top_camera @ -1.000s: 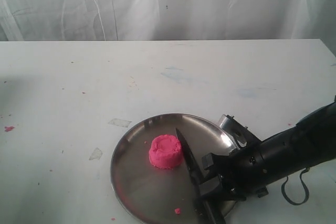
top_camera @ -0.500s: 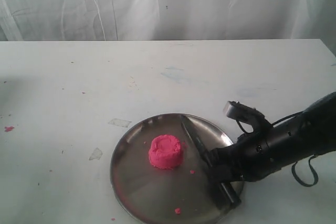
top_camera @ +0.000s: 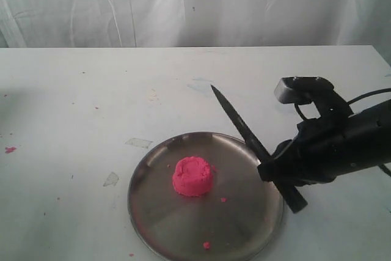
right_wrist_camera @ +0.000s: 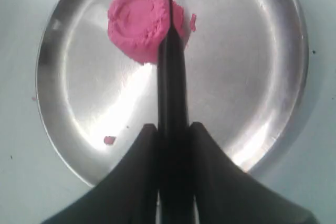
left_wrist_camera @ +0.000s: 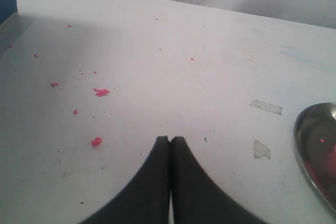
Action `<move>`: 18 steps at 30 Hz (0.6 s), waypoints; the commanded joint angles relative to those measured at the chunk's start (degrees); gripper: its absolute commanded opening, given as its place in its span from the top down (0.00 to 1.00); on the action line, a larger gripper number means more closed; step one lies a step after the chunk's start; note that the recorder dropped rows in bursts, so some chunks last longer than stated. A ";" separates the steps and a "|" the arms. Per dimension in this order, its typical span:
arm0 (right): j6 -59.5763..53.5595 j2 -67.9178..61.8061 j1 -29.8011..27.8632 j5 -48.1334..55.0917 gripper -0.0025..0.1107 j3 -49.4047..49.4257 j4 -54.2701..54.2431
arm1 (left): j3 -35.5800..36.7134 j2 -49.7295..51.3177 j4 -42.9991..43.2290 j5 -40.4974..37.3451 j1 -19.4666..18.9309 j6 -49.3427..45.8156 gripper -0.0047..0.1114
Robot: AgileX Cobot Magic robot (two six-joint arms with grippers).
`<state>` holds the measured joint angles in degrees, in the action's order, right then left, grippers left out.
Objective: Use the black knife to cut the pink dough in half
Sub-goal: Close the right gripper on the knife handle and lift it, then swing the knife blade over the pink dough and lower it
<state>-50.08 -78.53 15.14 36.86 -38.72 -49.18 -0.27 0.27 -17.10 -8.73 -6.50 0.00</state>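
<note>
White creased curtain (top_camera: pixel 183 4) behind a matte white table (top_camera: pixel 91 90), scuffed and stained. Round steel plate (top_camera: pixel 153 224) at the near edge, shiny, with a shallow rim. Dough (top_camera: pixel 193 176) sits just left of the plate's centre: bright pink, soft, a squat dome with a flattened, dimpled top, in one uncut piece. Pink crumbs (top_camera: pixel 206 245) lie on plate and table.

Knife (top_camera: pixel 235 117) is slim, matte black and pointed. It is held above the plate, tip slanting far-left, clear of the dough. Right gripper (top_camera: pixel 276 169) is clamped on its handle at the plate's right edge.

Right wrist view only: the blade lines up over the dough's right side (height above it unclear there).

Left wrist view only: left gripper (left_wrist_camera: pixel 170 142), fingers pressed together, nothing between them, over the table left of the plate.
</note>
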 commanded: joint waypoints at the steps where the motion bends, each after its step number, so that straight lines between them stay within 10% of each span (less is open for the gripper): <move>1: 12.16 6.44 5.95 0.81 0.92 -0.11 15.91 | 0.27 -0.27 -0.38 0.07 -0.19 0.00 0.96; 18: 40.44 2.86 23.05 2.53 0.92 -4.73 52.04 | 0.27 -0.27 -0.38 0.07 -0.19 0.00 0.96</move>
<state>-13.17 -73.17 37.64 40.01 -43.09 -2.07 -0.27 0.27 -17.10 -8.73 -6.50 0.00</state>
